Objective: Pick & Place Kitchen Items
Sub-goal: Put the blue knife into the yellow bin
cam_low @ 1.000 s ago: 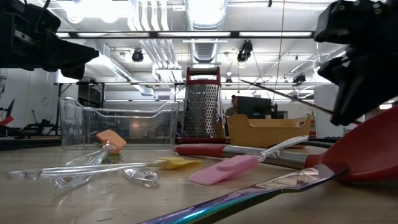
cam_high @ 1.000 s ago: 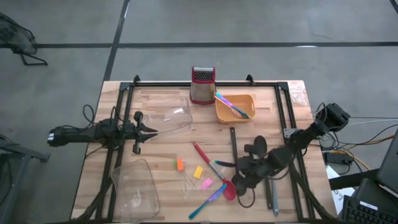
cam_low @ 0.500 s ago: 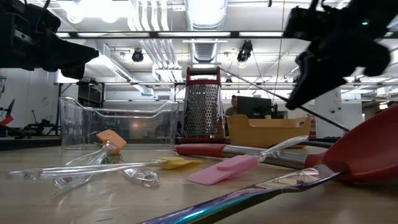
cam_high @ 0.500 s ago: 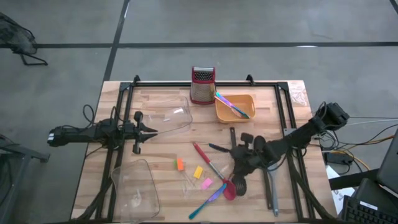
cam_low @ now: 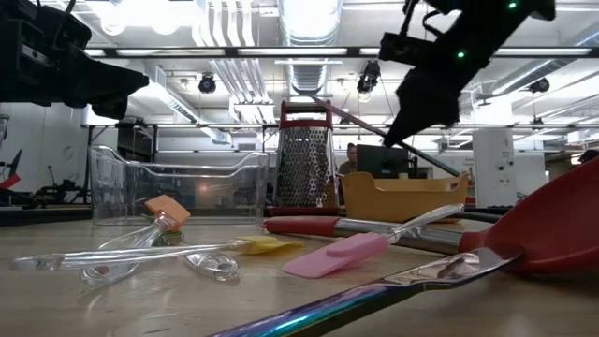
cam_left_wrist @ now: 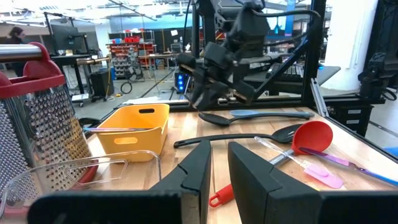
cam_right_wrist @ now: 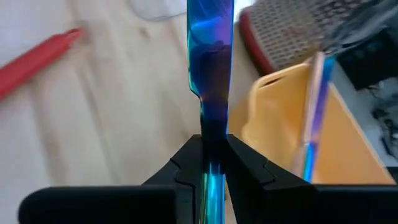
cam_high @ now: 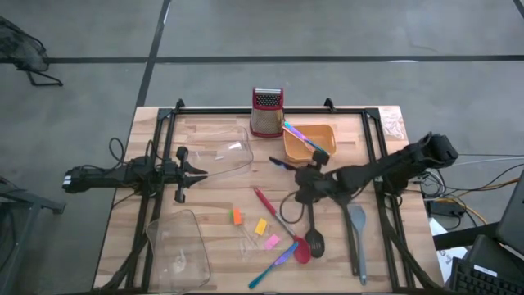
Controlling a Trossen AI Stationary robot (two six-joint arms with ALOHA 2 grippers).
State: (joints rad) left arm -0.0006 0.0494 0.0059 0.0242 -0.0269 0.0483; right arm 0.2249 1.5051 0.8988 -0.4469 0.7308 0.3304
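I have an iridescent blue-purple utensil (cam_right_wrist: 210, 74) clamped in the right gripper (cam_right_wrist: 210, 163), whose fingers are pressed against the thin handle on both sides; from above, the utensil (cam_high: 282, 163) shows as a dark sliver pointing away from the gripper (cam_high: 304, 175), lifted off the wood just beside the near corner of the orange tray (cam_high: 331, 147). In the right wrist view the blade points toward the gap between a clear tub and the steel box grater (cam_right_wrist: 292, 31). A second iridescent utensil (cam_high: 306, 139) already lies slanted in the tray. On the table near me lie the black slotted spoon (cam_high: 313, 232), the grey spatula (cam_high: 357, 233) to its right, the red spoon (cam_high: 282, 227), a blue-purple stick (cam_high: 274, 265) and the small orange piece (cam_high: 237, 216), yellow piece (cam_high: 261, 226) and pink piece (cam_high: 273, 242) clustered mid-table. The left gripper (cam_high: 195, 171) hovers over the left side of the table, beside a clear plastic tub (cam_high: 219, 154), holding nothing, its fingers (cam_left_wrist: 196, 171) nearly together with a narrow gap between them. A second clear tub (cam_high: 179, 246) sits at the near left corner, and the grater (cam_high: 266, 112) stands at the far edge.
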